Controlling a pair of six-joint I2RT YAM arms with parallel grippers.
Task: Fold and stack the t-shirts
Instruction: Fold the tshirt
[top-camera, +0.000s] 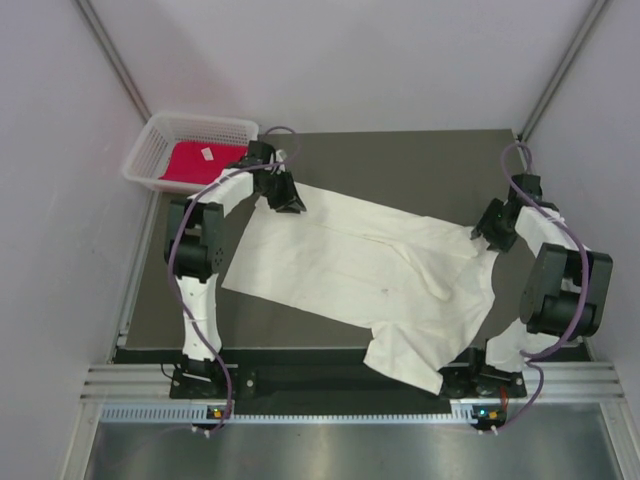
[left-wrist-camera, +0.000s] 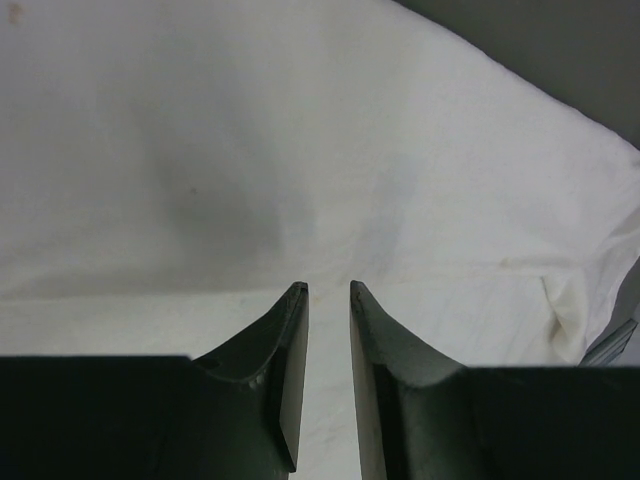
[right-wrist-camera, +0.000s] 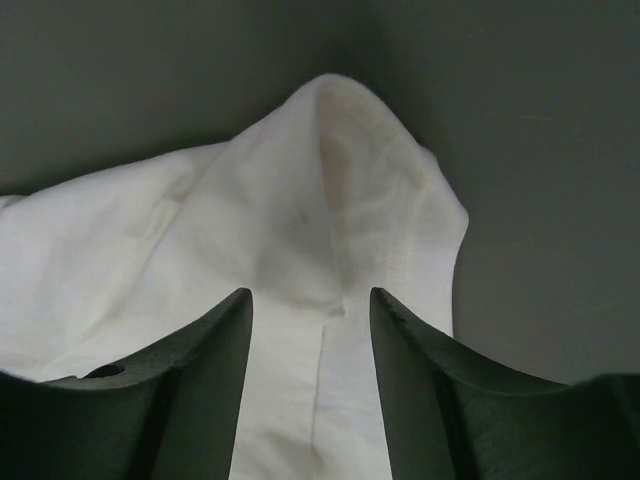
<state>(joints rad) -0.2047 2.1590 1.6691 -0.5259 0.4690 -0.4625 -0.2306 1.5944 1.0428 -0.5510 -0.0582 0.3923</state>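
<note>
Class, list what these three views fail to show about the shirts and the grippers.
- Red shirt, top view: the basket wall hides its edges, and the tag's print is too small.
- White shirt, top view: the right arm covers its upper-right corner.
- Left gripper, left wrist view: whether its tips touch the cloth is unclear.
- Right gripper, right wrist view: the bottom edge cuts off the finger bases.

A dark grey-brown table (top-camera: 420, 160) fills the middle of the frame. A cream-white t-shirt (top-camera: 350, 270) lies spread on it, slanting from upper left to lower right, one sleeve overlapping the bottom edge. A white mesh basket (top-camera: 143, 158) sits at the table's upper-left corner.
</note>
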